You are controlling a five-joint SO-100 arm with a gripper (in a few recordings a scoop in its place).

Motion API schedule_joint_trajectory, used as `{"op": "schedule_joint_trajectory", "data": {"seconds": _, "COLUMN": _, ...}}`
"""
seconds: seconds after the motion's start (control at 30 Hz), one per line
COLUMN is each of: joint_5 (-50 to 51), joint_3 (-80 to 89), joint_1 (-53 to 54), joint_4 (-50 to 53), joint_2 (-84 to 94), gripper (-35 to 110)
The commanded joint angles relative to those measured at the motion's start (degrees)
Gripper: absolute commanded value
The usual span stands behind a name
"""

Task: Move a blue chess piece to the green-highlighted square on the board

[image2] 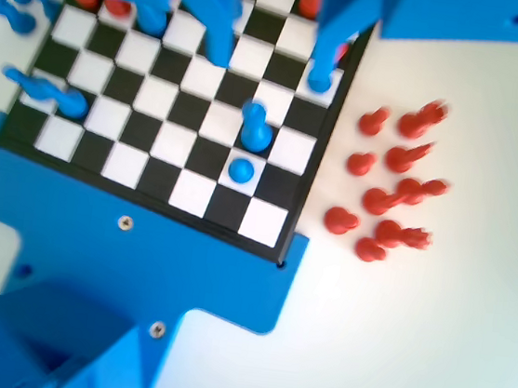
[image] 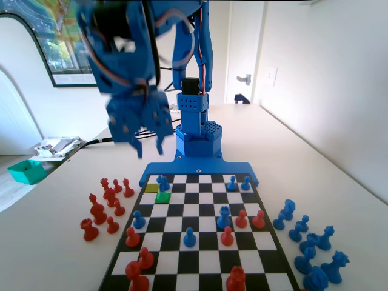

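Observation:
The board [image: 204,210] lies in front of the blue arm's base. The green-highlighted square [image: 162,197] is near the board's far left corner in the fixed view, with a yellow-olive square [image: 151,188] diagonally behind it. A blue chess piece [image: 163,183], taller than a pawn, stands on the green square, and a blue pawn [image2: 241,170] is close behind it. In the wrist view the taller piece is one square up from that second one. My gripper [image: 148,144] hangs high above the table, left of the base, blurred. Its jaws are apart and hold nothing. In the wrist view the gripper [image2: 270,60] is above the board [image2: 158,98].
Red pieces [image: 106,206] stand off the board's left side in the fixed view, and blue pieces [image: 309,242] off its right. Blue and red pieces [image: 233,219] dot the board's middle. A teal tray [image: 27,171] sits at the far left.

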Motion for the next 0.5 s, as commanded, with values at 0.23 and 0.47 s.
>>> {"op": "schedule_joint_trajectory", "data": {"seconds": 0.23, "joint_5": 14.2, "joint_3": -9.2, "joint_1": -8.6, "joint_4": 11.3, "joint_2": 15.2, "gripper": 1}}
{"op": "schedule_joint_trajectory", "data": {"seconds": 0.47, "joint_5": 21.4, "joint_3": -11.4, "joint_1": -15.0, "joint_4": 18.5, "joint_2": 26.1, "gripper": 1}}
